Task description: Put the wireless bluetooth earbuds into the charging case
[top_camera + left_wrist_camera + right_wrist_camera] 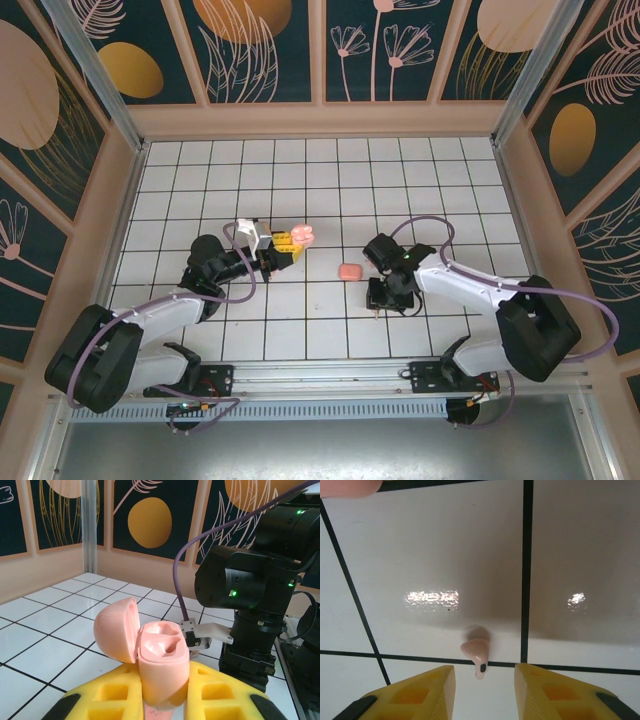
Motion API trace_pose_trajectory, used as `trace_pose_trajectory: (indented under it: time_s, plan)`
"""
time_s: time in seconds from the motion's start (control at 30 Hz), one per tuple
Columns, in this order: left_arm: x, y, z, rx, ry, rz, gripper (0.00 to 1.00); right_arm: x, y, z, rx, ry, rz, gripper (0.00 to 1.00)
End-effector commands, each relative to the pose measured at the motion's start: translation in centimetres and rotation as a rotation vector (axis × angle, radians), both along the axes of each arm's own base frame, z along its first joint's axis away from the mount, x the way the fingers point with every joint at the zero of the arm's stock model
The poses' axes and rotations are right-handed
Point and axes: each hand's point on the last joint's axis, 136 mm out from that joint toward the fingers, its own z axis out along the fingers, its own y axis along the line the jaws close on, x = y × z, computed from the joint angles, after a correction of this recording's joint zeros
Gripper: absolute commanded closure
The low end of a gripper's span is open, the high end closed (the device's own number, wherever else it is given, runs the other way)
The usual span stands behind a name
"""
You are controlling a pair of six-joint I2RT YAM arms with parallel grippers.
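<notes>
Above the tiles (420, 555), right fingers (420, 695) downturned, apart over earbud (476, 654), left fingers (112, 695) clamping case (162, 667).

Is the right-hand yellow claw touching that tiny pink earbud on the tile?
Apart. The right wrist view shows the earbud lying between the right gripper's yellow fingers, with bare white tile on both sides of it.
</notes>
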Motion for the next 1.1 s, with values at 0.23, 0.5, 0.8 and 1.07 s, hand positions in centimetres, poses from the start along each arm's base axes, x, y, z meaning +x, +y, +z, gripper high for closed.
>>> trace_pose_trajectory:
  time_s: [0.23,0.5,0.8,1.07]
  plan:
    - [-0.5,-0.2,0.6,0.01,-0.032,-0.015,0.88,0.5,0.5,-2.3,-0.043,0.027,0.051,0.66]
    - [-0.5,-0.3,0.2,0.017,-0.017,-0.016,0.88,-0.1,0.2,-3.0,-0.089,0.064,0.074,0.7]
    - [-0.5,-0.3,0.2,0.018,-0.01,-0.017,0.88,-0.4,0.5,-1.2,-0.078,0.039,0.034,0.63]
    - [-0.5,-0.6,-0.2,0.01,0.002,-0.032,0.89,-0.3,0.5,1.7,0.01,-0.023,-0.108,0.6]
